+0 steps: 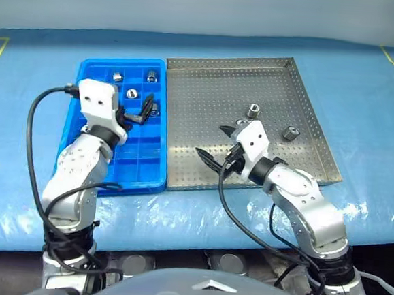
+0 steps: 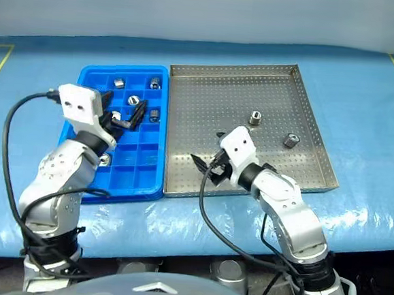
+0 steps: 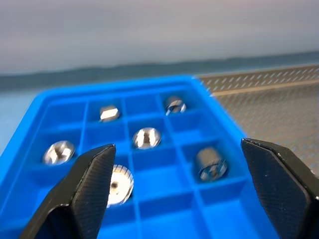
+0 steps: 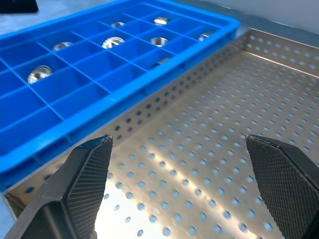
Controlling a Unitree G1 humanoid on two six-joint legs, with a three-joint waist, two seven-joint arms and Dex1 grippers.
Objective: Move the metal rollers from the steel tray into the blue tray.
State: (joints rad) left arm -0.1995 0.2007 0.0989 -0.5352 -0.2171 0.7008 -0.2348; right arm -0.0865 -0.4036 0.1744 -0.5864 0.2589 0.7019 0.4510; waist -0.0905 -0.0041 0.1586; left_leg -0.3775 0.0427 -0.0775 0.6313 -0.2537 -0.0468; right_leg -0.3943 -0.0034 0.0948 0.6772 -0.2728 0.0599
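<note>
While both tools are standing open and empty, the job is looking unfinished. The left tool (image 1: pixel 140 110) is hovering over the blue tray (image 1: pixel 81 142) at centre left of the head view, its jaws spread wide with nothing between them; its wrist camera is showing several metal rollers (image 3: pixel 146 138) sitting in separate compartments below. The right tool (image 1: pixel 214 145) is reaching over the lower left part of the steel tray (image 1: pixel 209 80), jaws also wide apart, with bare perforated sheet beneath them.

Two rollers are sitting in the steel tray, both toward its right side: one roller (image 1: pixel 253 111) near the middle and another roller (image 1: pixel 291 133) just right of it and slightly lower in the frame. Both trays are resting side by side on the blue tabletop (image 1: pixel 365 85).

These rollers are probably handling as small, rigid, dense pieces, heavy for their size and polished enough to slip. Being cylinders, they are likely to roll if nudged on the smooth sheet. A sensible grip is looking like a pinch across the curved side wall, jaws square to the axis, closing firmly.
</note>
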